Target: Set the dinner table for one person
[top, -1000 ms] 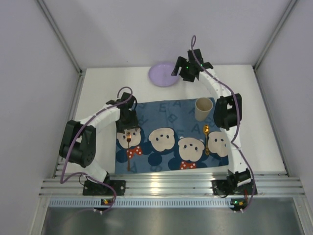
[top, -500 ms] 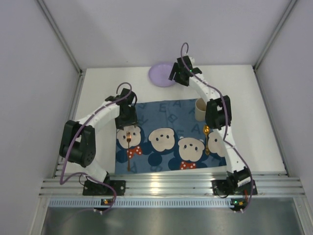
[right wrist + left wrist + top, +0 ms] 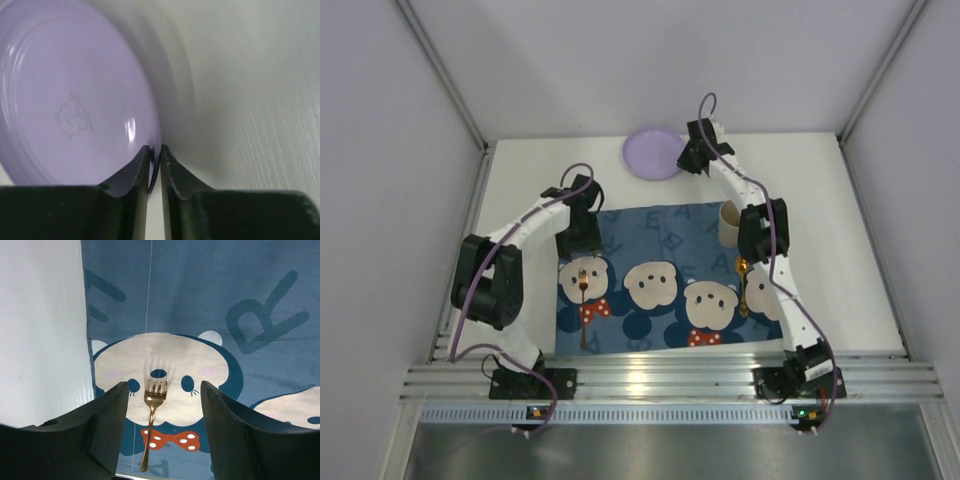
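the white surface (image 3: 510,190) spans the centre of the top view. near its upper edge my right claw (image 3: 155,152) is pinched narrow on the rim of the purple plate (image 3: 75,100). my left claw (image 3: 160,387) stands wide above the fork (image 3: 151,410) on the blue mat (image 3: 210,290).

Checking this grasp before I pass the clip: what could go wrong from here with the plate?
1. The right fingers pinch only the thin rim of the plate, so it may slip or tilt once lifted.
2. The cup stands right beside the right arm; swinging the plate toward the mat could knock it over.
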`<state>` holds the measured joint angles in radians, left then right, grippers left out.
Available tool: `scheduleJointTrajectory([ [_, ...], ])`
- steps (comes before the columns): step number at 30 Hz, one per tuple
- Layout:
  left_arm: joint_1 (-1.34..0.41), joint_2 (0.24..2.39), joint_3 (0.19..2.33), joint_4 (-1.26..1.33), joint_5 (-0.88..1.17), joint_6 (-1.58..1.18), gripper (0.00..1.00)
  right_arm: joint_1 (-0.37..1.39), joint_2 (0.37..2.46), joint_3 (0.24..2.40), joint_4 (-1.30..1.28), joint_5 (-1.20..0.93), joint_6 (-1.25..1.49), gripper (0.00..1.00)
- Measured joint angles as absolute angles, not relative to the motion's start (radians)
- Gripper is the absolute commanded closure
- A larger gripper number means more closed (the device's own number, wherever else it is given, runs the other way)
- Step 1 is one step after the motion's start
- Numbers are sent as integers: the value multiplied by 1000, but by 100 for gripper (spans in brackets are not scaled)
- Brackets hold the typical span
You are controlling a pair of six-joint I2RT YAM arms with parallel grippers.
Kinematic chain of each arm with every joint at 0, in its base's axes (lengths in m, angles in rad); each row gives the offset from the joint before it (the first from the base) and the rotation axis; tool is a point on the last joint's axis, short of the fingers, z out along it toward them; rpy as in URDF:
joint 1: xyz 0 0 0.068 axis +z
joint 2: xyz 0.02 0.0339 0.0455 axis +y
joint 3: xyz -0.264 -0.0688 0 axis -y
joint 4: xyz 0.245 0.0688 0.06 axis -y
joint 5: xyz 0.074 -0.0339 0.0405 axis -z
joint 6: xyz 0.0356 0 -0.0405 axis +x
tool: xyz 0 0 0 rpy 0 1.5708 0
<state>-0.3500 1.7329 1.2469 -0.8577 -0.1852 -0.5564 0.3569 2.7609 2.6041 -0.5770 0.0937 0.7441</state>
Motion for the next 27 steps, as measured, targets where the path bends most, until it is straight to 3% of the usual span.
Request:
scheduleJointTrajectory([
  [2, -350, 1737, 1259, -868, -192, -558, 35, 345, 2770, 2606, -565, 76, 774, 100],
  [16, -350, 1808, 1351, -900, -191, -574, 34, 282, 2717, 2518, -518, 28, 788, 100],
  [27, -350, 1813, 1429, -884, -191, -520, 31, 268, 2331, 2317, -559, 14, 774, 100],
])
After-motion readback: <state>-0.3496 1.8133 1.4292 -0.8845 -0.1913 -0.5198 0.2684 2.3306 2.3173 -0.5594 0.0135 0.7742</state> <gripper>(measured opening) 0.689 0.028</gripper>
